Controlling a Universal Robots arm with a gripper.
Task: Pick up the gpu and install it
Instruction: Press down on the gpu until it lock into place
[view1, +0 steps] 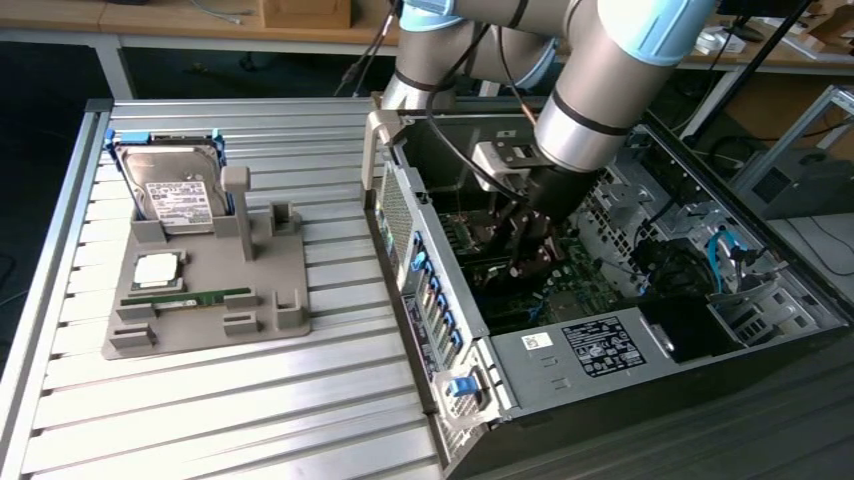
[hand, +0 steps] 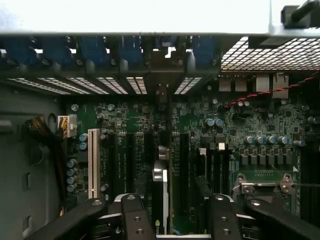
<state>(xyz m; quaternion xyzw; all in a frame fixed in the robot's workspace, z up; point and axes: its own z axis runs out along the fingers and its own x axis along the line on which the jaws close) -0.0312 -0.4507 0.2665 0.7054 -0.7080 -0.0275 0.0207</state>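
Dark green circuit board with a silvery end bracket, the thin flat gpu (hand: 161, 200) stood on edge in a motherboard slot (hand: 176, 165) inside the open grey computer case (view1: 441, 330), directly between the spread black fingers of my pincer (hand: 172, 220). My jaws stood wide apart, gripping nothing, one either side of the card. I judged the step in hand to be the seating and release of the card, the pick-up being complete. Any following move called for a straight path clear of the card's top edge. The grey parts holder (view1: 200, 300) on the slatted metal tabletop (view1: 267, 400) carried a silver hard drive (view1: 174, 190).
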